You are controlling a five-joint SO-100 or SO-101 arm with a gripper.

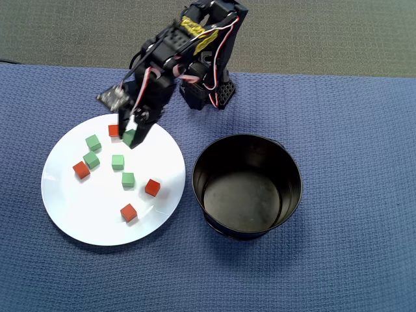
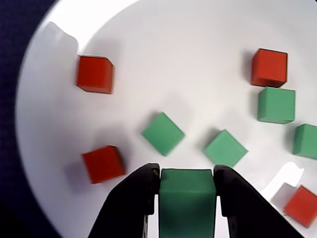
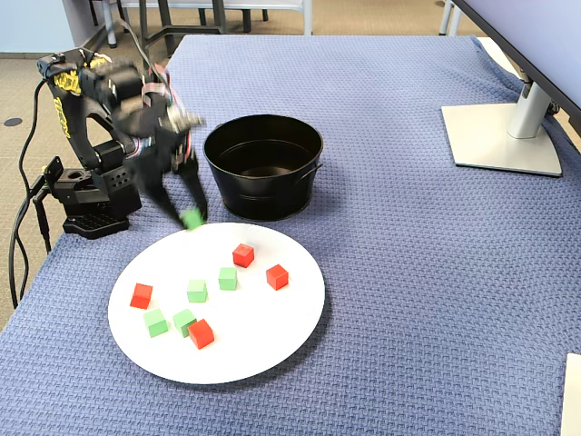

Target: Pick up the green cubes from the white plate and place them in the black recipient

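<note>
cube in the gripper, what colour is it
Green. The cube shows best in the wrist view, clamped between the fingers of the gripper over the white plate.

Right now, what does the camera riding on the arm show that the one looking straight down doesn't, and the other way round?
Only the wrist view shows, up close, the gripper with a finger on each side of a green cube. Only the overhead view shows the black pot, which is empty, the arm's body, and the whole white plate. Both show the plate with four loose green cubes and red cubes on it; overhead, a finger partly hides the held cube.
</note>
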